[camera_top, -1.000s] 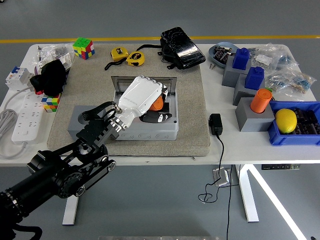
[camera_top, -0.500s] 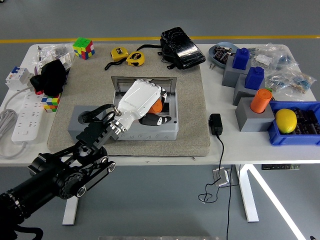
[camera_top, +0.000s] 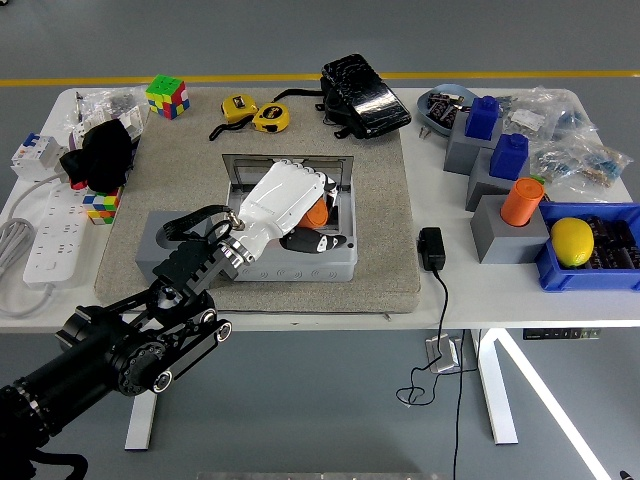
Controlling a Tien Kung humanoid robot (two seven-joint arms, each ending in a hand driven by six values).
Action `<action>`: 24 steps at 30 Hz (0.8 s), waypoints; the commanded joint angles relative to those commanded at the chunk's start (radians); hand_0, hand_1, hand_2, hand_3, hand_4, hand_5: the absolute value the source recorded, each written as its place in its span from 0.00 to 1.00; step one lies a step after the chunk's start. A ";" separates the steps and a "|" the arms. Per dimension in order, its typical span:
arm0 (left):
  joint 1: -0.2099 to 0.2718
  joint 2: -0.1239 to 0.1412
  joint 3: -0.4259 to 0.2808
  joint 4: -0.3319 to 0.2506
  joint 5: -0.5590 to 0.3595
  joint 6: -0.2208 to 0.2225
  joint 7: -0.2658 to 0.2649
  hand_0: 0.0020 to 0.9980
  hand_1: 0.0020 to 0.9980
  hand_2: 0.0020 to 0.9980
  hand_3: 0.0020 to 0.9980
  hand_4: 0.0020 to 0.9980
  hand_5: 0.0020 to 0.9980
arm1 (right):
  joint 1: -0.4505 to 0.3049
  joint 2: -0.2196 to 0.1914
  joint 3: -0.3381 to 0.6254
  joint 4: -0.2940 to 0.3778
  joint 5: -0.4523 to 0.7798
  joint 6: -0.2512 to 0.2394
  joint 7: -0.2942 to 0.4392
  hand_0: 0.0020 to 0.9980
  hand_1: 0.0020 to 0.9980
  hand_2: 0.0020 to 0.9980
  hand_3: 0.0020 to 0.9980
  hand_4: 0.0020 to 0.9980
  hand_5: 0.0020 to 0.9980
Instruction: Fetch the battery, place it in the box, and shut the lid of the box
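Observation:
The grey box [camera_top: 300,266] stands on the beige mat [camera_top: 385,200] at mid-table, and its lid [camera_top: 158,238] stands open at the back. My left hand [camera_top: 290,200], white with a black arm, reaches into the box from the lower left. Its fingers are curled on the orange battery [camera_top: 318,214]. The hand's black thumb [camera_top: 320,241] shows low over the box, beside the palm. The hand's back hides most of the battery. The right arm is out of view.
Two yellow tape measures [camera_top: 256,113] and a black pouch [camera_top: 364,95] lie behind the box. A black adapter [camera_top: 431,248] with its cable sits right of the mat. Grey blocks [camera_top: 505,230], an orange cup [camera_top: 521,201] and a lemon [camera_top: 572,240] stand at the right. A power strip [camera_top: 50,235] and cubes [camera_top: 166,96] are at the left.
My left hand has shifted slightly to the right and down inside the box, and more of its black thumb shows.

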 joint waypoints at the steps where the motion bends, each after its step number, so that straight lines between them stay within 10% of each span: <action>1: 0.000 0.000 -0.001 0.000 -0.001 -0.006 -0.001 0.18 0.28 0.32 0.32 1.00 0.37 | 0.000 0.000 -0.002 0.000 0.002 0.000 0.000 0.85 0.85 0.82 0.87 1.00 1.00; 2: 0.000 0.000 0.000 0.000 -0.006 -0.012 -0.003 0.18 0.28 0.32 0.32 1.00 0.37 | 0.000 0.000 -0.003 0.000 0.002 0.001 0.000 0.85 0.85 0.82 0.87 1.00 1.00; 3: 0.000 0.000 0.001 0.000 -0.009 -0.015 -0.005 0.23 0.49 0.49 0.46 1.00 0.39 | 0.000 0.000 -0.002 0.000 0.002 0.001 0.000 0.85 0.85 0.82 0.87 1.00 1.00; 24: 0.007 0.005 -0.020 -0.047 -0.061 -0.033 -0.024 0.32 0.58 0.56 0.54 1.00 0.47 | 0.000 -0.006 0.001 0.000 -0.004 0.002 -0.004 0.85 0.85 0.82 0.86 1.00 1.00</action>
